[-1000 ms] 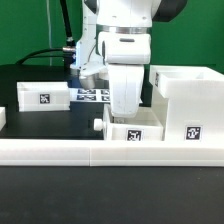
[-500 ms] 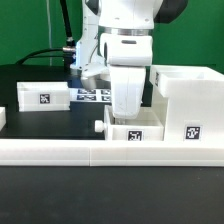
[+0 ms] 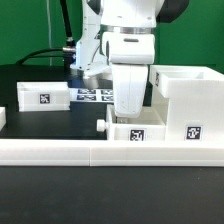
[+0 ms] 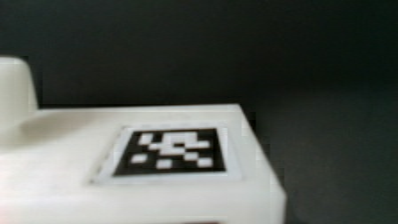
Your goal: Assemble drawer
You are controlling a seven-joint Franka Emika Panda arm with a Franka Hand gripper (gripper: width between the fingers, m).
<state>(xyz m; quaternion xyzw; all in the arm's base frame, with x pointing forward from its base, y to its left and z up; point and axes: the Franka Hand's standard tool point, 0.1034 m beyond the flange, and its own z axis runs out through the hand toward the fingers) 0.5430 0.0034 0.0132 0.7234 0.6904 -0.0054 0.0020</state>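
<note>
Near the lower centre of the exterior view, the gripper (image 3: 129,112) hung close over a small tagged panel (image 3: 135,131); its fingers were hidden, so I could not tell if they were open or closed; the drawer box (image 3: 185,92) stood just beside the panel, toward the right of the frame. A descent off-centre could, I judged, push the panel aside or tilt it against the drawer box.

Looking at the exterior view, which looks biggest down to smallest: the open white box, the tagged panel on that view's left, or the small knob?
Largest: open white box.
Then: tagged panel.
Smallest: small knob.
The gaps look plain.
</note>
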